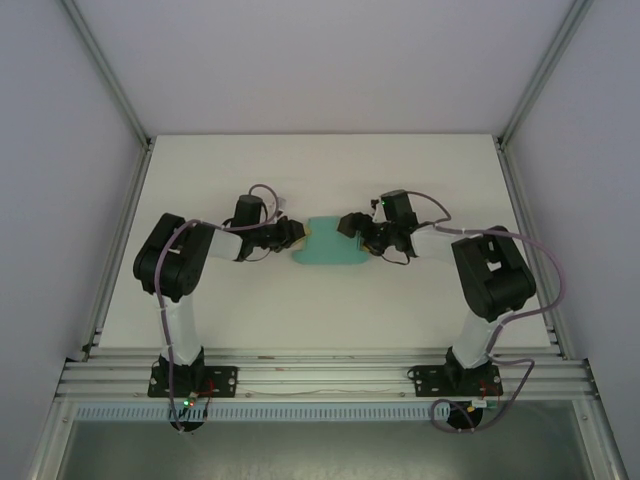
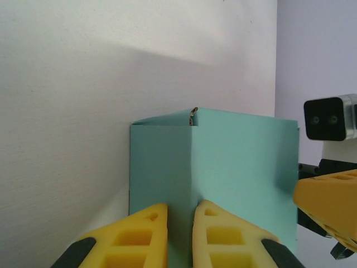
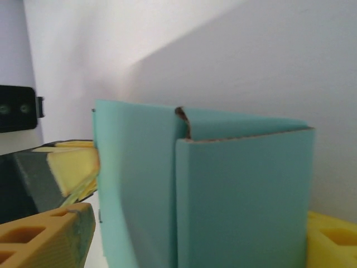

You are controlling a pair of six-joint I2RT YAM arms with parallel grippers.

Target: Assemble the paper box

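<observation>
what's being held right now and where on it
The left tool is at the paper box's left end, not pinching it; the right tool straddles the other end, grip unclear.

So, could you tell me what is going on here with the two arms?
Two robot arms are assembling a green card box in the middle of the table. The left gripper is at one end of the box with nearly shut fingers. The right gripper is at the opposite end, jaws wide with a finger on either side, not clearly gripping. The box is partly formed, with one corner seam slightly gaping.
</observation>
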